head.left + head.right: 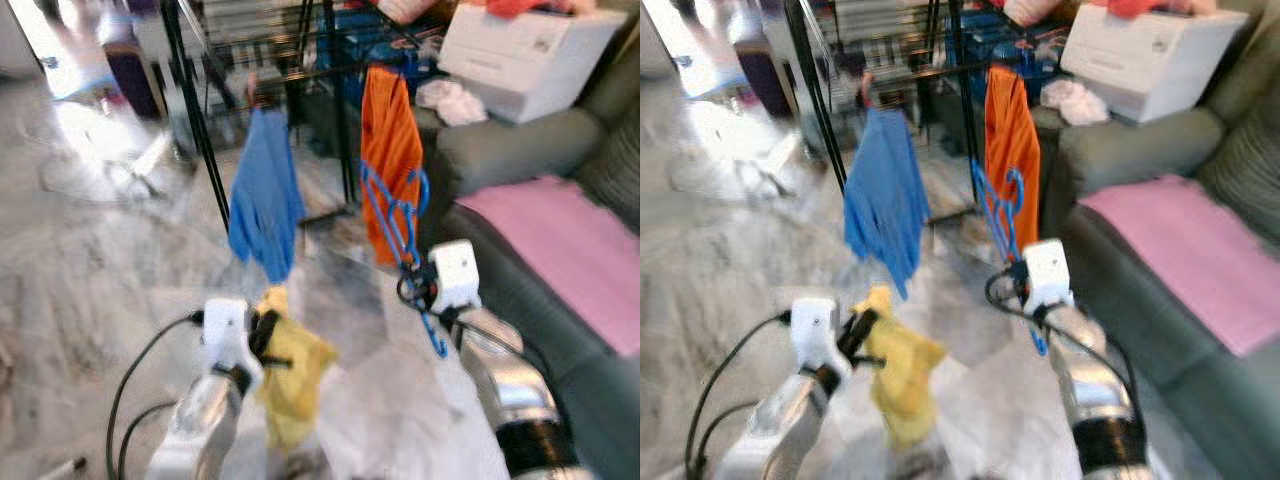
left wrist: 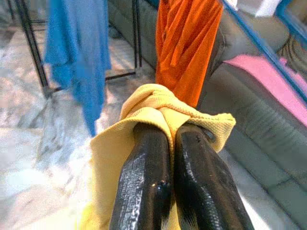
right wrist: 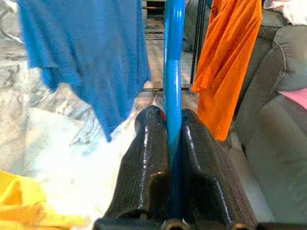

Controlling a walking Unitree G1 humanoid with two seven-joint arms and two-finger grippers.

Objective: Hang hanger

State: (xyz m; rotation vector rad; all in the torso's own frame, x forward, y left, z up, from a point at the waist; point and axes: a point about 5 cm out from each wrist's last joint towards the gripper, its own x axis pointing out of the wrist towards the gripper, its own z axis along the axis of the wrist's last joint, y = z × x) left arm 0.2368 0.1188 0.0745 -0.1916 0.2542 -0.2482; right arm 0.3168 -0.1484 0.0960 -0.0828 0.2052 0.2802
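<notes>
A blue hanger (image 1: 398,225) is clamped between the 2 closed fingers of the right gripper (image 3: 173,125), its hook raised ahead of the gripper toward the black rack rail (image 1: 330,72). A yellow cloth (image 2: 158,108) is pinched in the closed left gripper (image 2: 170,132). Beyond both grippers hang a blue garment (image 1: 265,195) and an orange garment (image 1: 390,150). For a clean hang, the hook is best lifted above the rail, then lowered onto bare rail between the 2 garments.
</notes>
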